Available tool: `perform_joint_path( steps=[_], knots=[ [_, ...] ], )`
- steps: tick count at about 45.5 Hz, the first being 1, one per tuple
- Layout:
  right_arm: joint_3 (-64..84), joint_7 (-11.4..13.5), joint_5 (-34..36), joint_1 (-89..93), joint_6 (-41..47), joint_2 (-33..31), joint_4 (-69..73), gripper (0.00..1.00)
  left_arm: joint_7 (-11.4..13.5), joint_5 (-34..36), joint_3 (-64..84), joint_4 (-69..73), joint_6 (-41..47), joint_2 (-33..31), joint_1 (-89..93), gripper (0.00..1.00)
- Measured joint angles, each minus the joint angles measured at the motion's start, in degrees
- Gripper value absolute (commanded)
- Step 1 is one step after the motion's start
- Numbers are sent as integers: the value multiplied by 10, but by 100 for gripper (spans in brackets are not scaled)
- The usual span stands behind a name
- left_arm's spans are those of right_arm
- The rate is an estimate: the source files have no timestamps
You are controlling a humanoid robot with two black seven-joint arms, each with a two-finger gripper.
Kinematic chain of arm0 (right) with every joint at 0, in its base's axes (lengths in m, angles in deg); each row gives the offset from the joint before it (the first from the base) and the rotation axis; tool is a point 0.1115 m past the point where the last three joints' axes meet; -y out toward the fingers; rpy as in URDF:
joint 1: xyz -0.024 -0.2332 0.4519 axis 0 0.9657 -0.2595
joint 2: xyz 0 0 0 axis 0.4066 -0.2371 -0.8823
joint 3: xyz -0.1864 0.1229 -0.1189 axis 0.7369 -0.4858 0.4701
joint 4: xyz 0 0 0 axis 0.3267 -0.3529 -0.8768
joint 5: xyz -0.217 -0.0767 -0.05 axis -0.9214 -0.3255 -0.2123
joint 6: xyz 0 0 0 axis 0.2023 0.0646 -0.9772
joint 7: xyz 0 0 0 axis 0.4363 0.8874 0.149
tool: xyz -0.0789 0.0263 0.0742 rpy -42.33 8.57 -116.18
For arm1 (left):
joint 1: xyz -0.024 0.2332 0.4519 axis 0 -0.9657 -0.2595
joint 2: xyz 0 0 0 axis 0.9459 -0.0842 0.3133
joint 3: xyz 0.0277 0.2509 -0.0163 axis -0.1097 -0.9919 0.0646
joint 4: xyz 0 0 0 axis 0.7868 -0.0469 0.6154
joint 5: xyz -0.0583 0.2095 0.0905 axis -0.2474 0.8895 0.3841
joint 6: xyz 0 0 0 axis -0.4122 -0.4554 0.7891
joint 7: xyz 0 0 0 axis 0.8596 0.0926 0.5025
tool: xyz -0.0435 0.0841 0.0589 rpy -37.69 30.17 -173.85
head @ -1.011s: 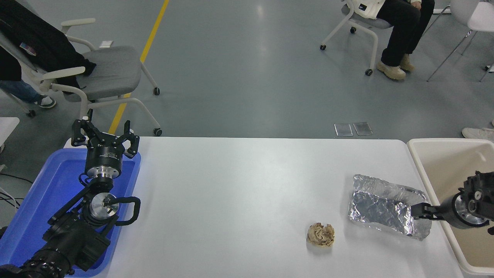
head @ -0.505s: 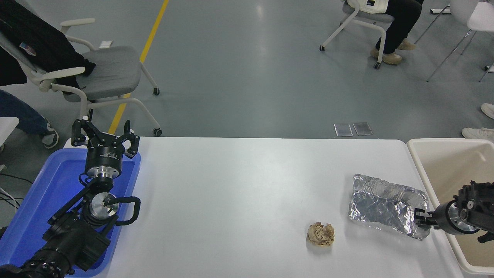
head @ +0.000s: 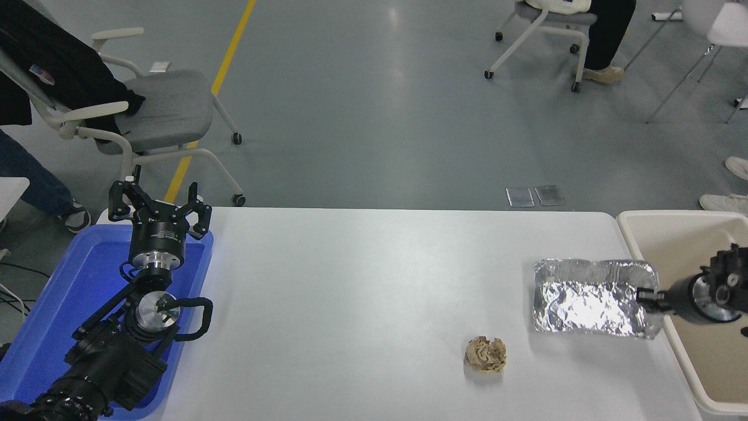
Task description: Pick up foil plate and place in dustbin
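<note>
The foil plate (head: 593, 298), shiny crinkled silver with a bent rim, is at the table's right side next to the dustbin. My right gripper (head: 647, 294) comes in from the right edge over the dustbin and is shut on the plate's right rim. The plate looks tilted, its right end raised. The dustbin (head: 672, 234) is a cream-beige bin beyond the table's right edge, its inside plain. My left gripper (head: 159, 204) is parked open above the blue tray at the lower left.
A crumpled tan paper wad (head: 485, 354) lies on the white table (head: 362, 292) in front of the plate. A blue tray (head: 70, 280) sits at the left edge under the left arm. Chairs and seated people's legs are on the floor beyond.
My right gripper has closed on the plate's right rim and moved slightly back. The plate has swung round and now lies square to the table edge.
</note>
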Motion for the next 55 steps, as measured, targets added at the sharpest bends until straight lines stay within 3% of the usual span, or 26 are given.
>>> perform_joint_path(
  steps=[12,30,42,55],
  knots=[
    [169,1,2,-279,79,-57,103,0,0,0,0,0,0,0,0,99],
    [394,0,9,-615,166,-40,192,0,0,0,0,0,-1,0,-1,99],
    [458,-1,-1,-674,176,-48,191,0,0,0,0,0,-1,0,-2,99],
    [457,-17,-75,-588,133,-123,67,0,0,0,0,0,0,0,-1,99]
  ],
)
